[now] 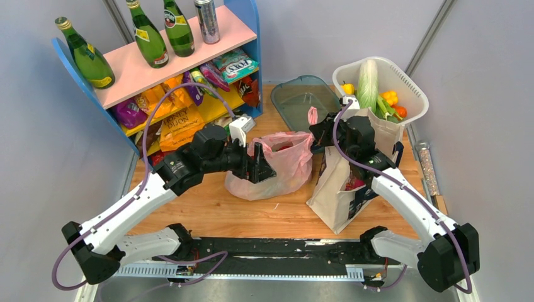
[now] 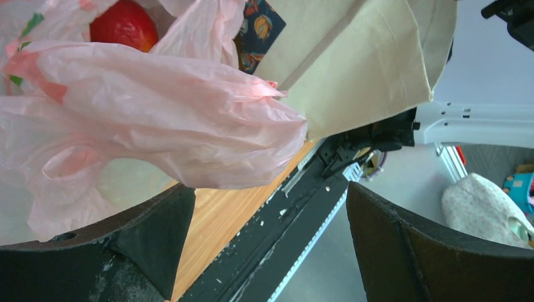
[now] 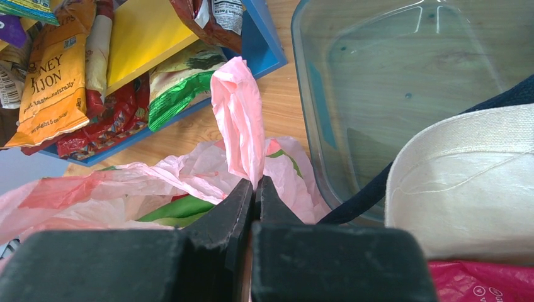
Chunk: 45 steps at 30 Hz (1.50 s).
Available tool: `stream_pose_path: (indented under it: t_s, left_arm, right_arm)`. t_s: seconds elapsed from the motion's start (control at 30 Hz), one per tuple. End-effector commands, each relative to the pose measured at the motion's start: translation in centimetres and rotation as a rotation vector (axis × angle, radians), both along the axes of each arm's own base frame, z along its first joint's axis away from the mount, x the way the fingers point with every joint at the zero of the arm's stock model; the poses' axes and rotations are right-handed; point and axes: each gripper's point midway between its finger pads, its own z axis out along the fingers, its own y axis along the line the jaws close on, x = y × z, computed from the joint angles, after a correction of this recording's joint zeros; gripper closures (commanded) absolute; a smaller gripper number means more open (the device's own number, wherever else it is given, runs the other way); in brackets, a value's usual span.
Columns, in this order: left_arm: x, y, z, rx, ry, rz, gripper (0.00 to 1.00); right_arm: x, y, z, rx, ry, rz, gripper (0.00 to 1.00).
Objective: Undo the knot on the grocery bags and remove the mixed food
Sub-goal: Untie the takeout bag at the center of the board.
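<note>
On the shelf unit (image 1: 182, 63) at the far left, an orange packet (image 3: 53, 82) reads "NEY" over "IJON", first letters hidden. A teal packet (image 1: 236, 63) farther right reads "FOX'S". Bottle (image 1: 151, 38) labels are illegible.

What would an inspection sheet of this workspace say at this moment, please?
Surface: wooden table, black rail along its near edge.
Job's things: pink plastic bag mid-table, mouth loose, red fruit inside; canvas tote beside it, leaning.
Clutter: shelf of snack packets with green bottles on top; basket of vegetables; clear tray.
Grippers: left pincer open, empty, at the bag; right pincer shut on the bag's handle.
Cables: purple cables looped along both arms.
Surroundings: grey walls; pale cloth and a colourful object beyond the table.
</note>
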Motion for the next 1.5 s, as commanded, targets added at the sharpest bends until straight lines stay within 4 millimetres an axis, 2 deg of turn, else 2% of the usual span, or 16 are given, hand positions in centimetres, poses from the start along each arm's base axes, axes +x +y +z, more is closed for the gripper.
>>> stream_pose_path:
  t_s: [0.0,0.13,0.2,0.23,0.4,0.7,1.07,1.1,1.17,1.2,1.23,1.27,1.3,1.33,1.4,1.47]
  left_arm:
    - [-1.6,-0.3,0.8,-0.033,0.013,-0.079,0.04]
    - [-0.4,-0.9,1.5,-0.087,-0.027,-0.04,0.04]
    - [0.4,-1.3,2.5,-0.129,-0.065,-0.014,0.04]
    - [1.0,-1.8,3.8,-0.177,-0.105,-0.01,0.03]
    - [3.0,-2.4,5.6,-0.212,-0.193,0.039,0.02]
    - [7.6,1.4,5.3,-0.041,-0.346,0.293,0.01]
    - [10.9,0.5,5.2,-0.05,-0.438,0.367,0.03]
    - [11.1,0.5,5.3,-0.045,-0.441,0.379,0.05]
    - [11.5,0.6,5.0,-0.028,-0.437,0.394,0.19]
    - [11.5,0.7,4.7,-0.016,-0.431,0.394,0.31]
    - [11.4,0.8,4.5,-0.006,-0.427,0.391,0.38]
    - [11.3,0.9,4.6,-0.003,-0.431,0.387,0.52]
    - [11.0,1.0,4.5,0.004,-0.428,0.376,0.59]
    - [10.7,1.3,5.0,0.002,-0.44,0.374,0.74]
    - [10.1,2.3,5.9,-0.003,-0.461,0.373,0.9]
    - [9.5,3.4,7.1,-0.012,-0.486,0.363,1.0]
  right_arm:
    - [0.9,-0.1,4.7,0.061,-0.116,-0.023,1.0]
    - [0.8,0.1,4.6,0.071,-0.11,-0.011,1.0]
    - [0.7,0.2,4.6,0.073,-0.108,-0.008,1.0]
    - [0.6,0.1,4.5,0.074,-0.108,-0.009,1.0]
    - [0.3,-0.1,4.4,0.073,-0.109,-0.013,1.0]
    - [0.0,-0.4,4.4,0.069,-0.116,-0.017,1.0]
    - [0.2,0.2,4.0,0.071,-0.11,0.005,1.0]
    - [0.2,0.1,4.1,0.07,-0.111,0.005,1.0]
    - [0.2,0.1,4.0,0.067,-0.112,0.005,1.0]
    - [0.2,0.1,4.1,0.065,-0.115,0.002,1.0]
    - [0.2,0.0,4.1,0.061,-0.119,0.001,1.0]
    - [0.3,-0.1,4.2,0.058,-0.122,-0.004,1.0]
    - [0.4,-0.2,4.3,0.053,-0.128,-0.01,1.0]
    - [0.5,-0.3,4.6,0.049,-0.138,-0.015,1.0]
    - [0.7,-0.5,5.5,0.042,-0.161,-0.021,1.0]
    - [1.1,-0.6,7.0,0.04,-0.195,-0.022,1.0]
